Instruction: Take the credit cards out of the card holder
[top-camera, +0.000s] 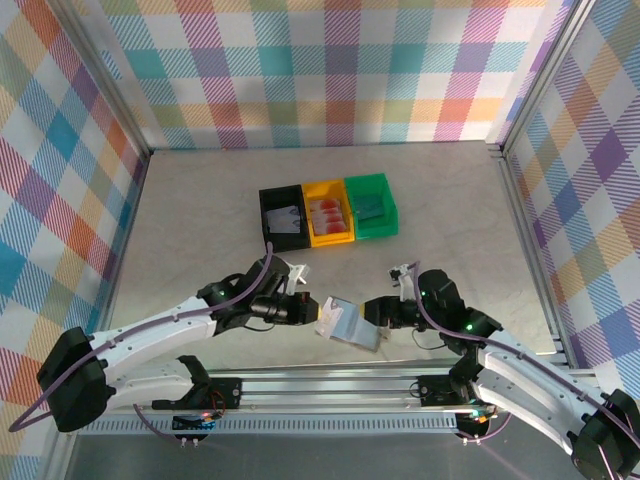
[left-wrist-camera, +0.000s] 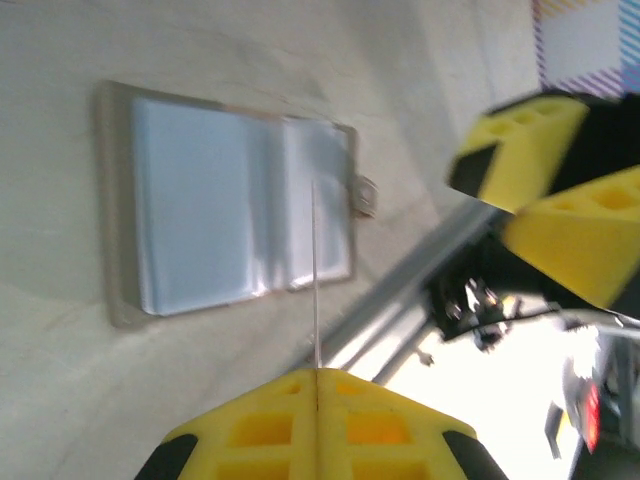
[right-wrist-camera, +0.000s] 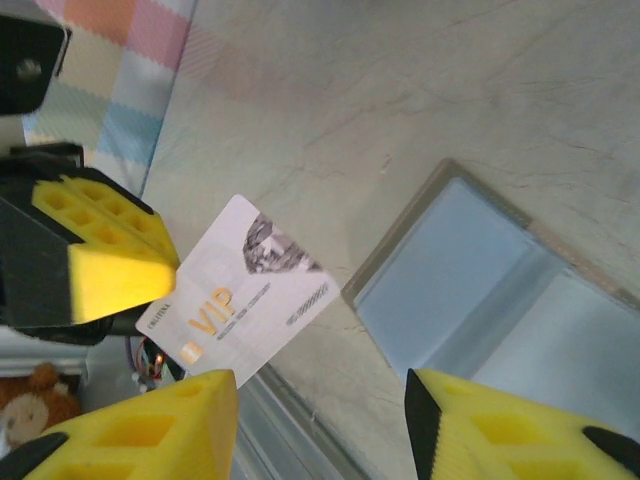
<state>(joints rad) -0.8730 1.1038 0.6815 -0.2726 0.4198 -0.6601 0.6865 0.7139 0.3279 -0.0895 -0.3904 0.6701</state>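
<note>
Pinching a credit card (right-wrist-camera: 240, 290) by its end in the left gripper (left-wrist-camera: 317, 376), with the right gripper (right-wrist-camera: 318, 400) spread open, empty. Looks light, stiff, slick; best clamped flat near an edge.

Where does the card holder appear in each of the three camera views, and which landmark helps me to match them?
Top external: the card holder is low in the centre, lying open.
Left wrist: the card holder is left of centre, pale blue inside facing up.
Right wrist: the card holder is on the right side, open.
Shared landmark: the white VIP card, pinched by the left gripper, beside the holder.
</note>
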